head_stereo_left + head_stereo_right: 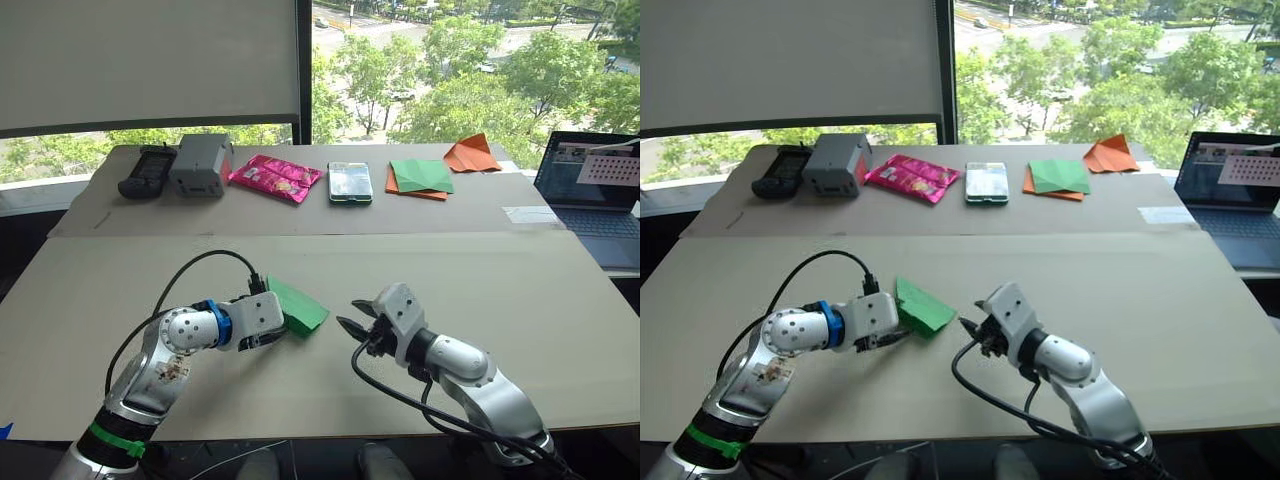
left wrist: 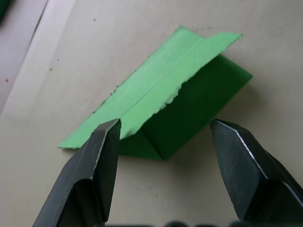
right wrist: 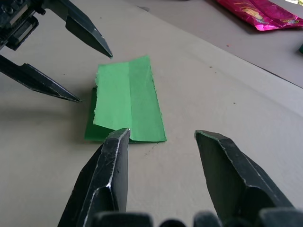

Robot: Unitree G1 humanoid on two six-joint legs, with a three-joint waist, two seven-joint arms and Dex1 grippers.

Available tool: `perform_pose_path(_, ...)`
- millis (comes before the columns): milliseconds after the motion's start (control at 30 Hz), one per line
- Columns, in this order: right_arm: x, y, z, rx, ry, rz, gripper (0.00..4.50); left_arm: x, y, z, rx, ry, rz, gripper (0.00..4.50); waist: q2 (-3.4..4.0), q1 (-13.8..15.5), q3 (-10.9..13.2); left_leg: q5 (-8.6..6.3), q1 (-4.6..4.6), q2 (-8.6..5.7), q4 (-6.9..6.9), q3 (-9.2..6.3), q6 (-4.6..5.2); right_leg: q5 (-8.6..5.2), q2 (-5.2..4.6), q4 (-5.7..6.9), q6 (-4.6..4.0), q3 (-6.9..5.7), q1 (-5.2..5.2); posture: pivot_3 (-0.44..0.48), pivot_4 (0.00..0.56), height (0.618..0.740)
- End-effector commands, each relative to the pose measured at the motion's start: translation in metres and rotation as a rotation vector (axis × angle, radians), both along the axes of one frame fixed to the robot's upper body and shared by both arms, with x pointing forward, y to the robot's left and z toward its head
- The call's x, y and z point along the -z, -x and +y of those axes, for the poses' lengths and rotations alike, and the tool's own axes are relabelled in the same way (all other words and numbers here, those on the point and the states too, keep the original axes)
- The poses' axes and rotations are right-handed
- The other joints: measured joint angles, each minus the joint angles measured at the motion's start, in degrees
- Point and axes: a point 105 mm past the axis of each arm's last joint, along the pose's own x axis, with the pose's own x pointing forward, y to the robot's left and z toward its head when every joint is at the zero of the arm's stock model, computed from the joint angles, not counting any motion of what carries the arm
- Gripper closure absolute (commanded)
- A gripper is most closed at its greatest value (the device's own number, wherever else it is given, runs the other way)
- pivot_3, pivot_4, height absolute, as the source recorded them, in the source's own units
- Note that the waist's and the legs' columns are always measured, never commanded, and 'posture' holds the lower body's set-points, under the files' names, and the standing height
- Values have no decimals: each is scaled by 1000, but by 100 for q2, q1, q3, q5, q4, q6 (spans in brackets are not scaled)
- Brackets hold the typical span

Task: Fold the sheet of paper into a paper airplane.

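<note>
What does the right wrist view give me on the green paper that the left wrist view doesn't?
Right wrist view: the left gripper open just beyond the sheet of paper, and a pink wrapper farther back on the table. Left wrist view: the paper's torn, ragged edge on the upper flap and the darker folded layer under it. Both: the creased paper lying on the table, ungripped, ahead of open fingers.
</note>
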Motion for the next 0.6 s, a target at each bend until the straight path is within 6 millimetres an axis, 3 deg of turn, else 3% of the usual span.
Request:
perform_pose_path(33,-14,10,19,-107,-5,-85,434,-29,12,21,35,125,17,1273,2,-21,-1,0,2,0,-1,0,0,0,0,3,0,-1,-1,0,150,740)
perform_pose_path(100,-11,16,31,-168,4,-92,62,-29,21,38,24,184,94,1273,7,-87,-4,0,9,2,-10,0,1,0,1,6,-1,-1,-2,0,150,740)
perform_pose_path(267,-2,1,50,-151,24,-144,62,-11,17,78,-73,195,96,1273,5,-134,-1,0,23,5,-14,-1,1,-2,1,8,-5,-6,-2,0,150,740)
perform_pose_path(433,11,-8,56,-167,122,-207,62,-15,21,66,-55,356,59,1273,-2,-8,5,6,3,3,-3,1,-9,-2,-6,0,-5,-7,-3,0,150,740)
perform_pose_path(600,21,-16,60,-146,176,-242,62,-6,27,61,-76,414,84,1273,-10,-10,-4,8,7,4,-1,5,-13,0,-5,10,-6,-5,1,0,150,740)
